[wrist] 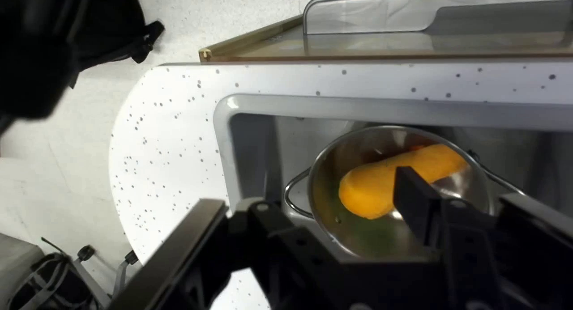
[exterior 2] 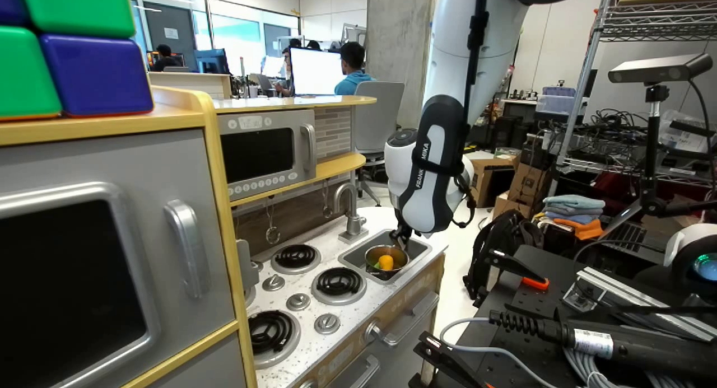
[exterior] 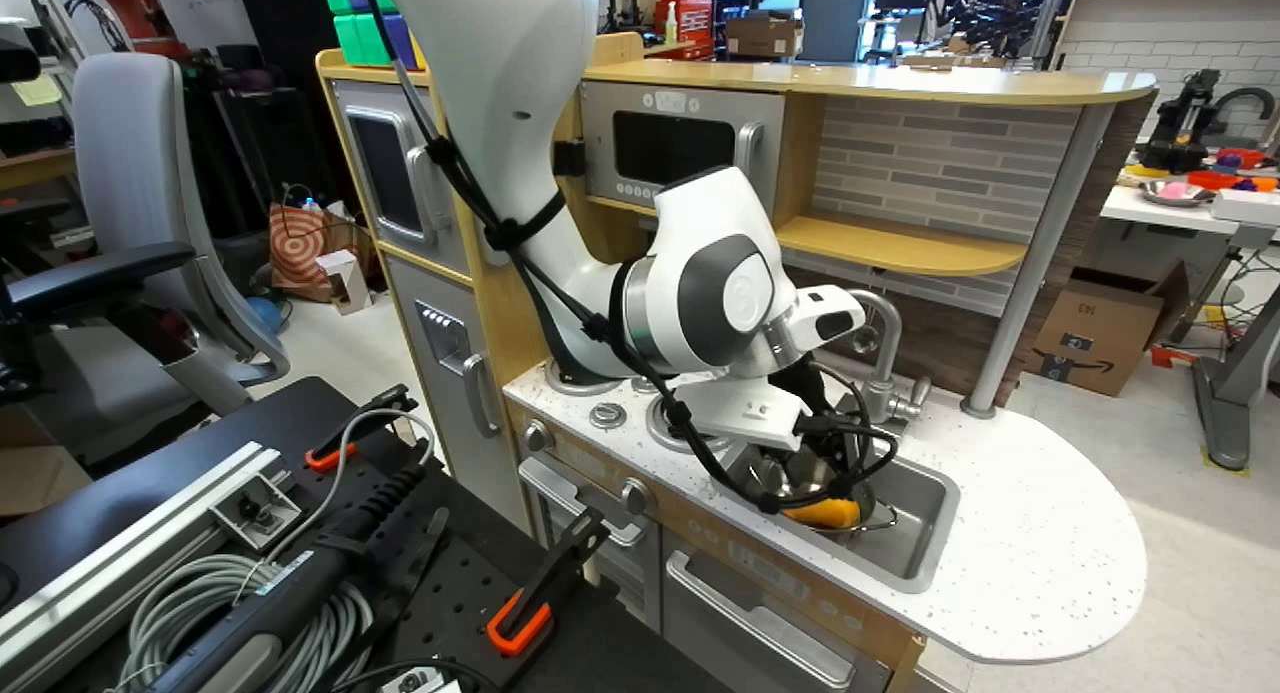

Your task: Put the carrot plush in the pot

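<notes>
The carrot plush (wrist: 371,184) is an orange-yellow soft toy lying inside the pot (wrist: 371,238), a shiny round silver pot with wire handles. The plush also shows in both exterior views (exterior: 828,514) (exterior 2: 386,262). A patch of green shows beside it in an exterior view. The pot stands in the grey sink basin (exterior 2: 355,255). My gripper (wrist: 329,196) is open, its fingers apart with nothing between them, over the pot. One finger covers part of the plush in the wrist view. In an exterior view, cables and the wrist hide much of the pot (exterior: 800,468).
A silver faucet (exterior: 882,338) rises behind the sink. Stove burners (exterior 2: 339,283) and knobs (exterior 2: 298,302) lie beside the sink on the speckled counter (exterior: 1040,533). A wooden shelf (exterior: 900,245) and microwave (exterior: 680,143) stand behind. A black table with clamps (exterior: 520,618) faces the kitchen.
</notes>
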